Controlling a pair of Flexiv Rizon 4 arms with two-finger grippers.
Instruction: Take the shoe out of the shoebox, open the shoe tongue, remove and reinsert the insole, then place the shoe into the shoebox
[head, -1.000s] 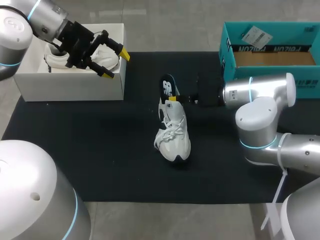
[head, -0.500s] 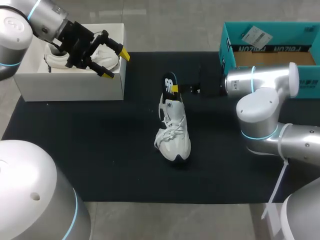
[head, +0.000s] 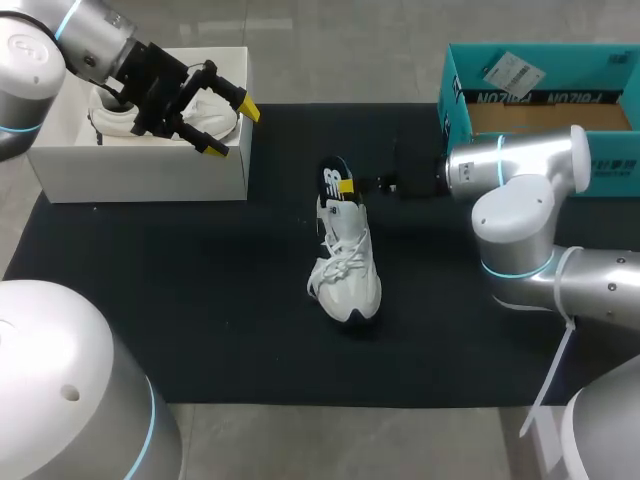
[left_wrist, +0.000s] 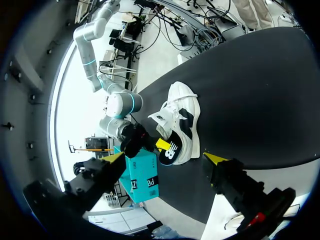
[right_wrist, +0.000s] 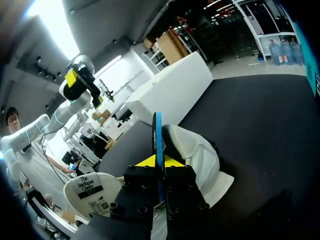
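The right pincer (head: 347, 186) is pinching one thin, flat insole (head: 334, 178). It is dark with a white mark, and in the right wrist view it stands on edge between the yellow tips (right_wrist: 159, 161). Its lower end meets the heel opening of the shoe (head: 345, 270) just under and ahead of that pincer; how deep it sits cannot be told. The shoe is a white laced trainer with mesh-like fabric, dark side panels and a thick rounded sole. It stands upright on the matte black desk (head: 200, 300).

The left pincer (head: 230, 125) is spread wide with nothing between its fingers, above the corner of a plain white rectangular shoebox (head: 140, 175). A second white shoe (head: 112, 122) lies in that box behind the pincer, partly hidden by the arm. From the left wrist view the trainer and insole lie well ahead of the spread tips (left_wrist: 165, 157).

Behind the right pincer sits a teal cardboard box (head: 455, 110), brown inside.

Count: two shoes, two boxes, one insole.
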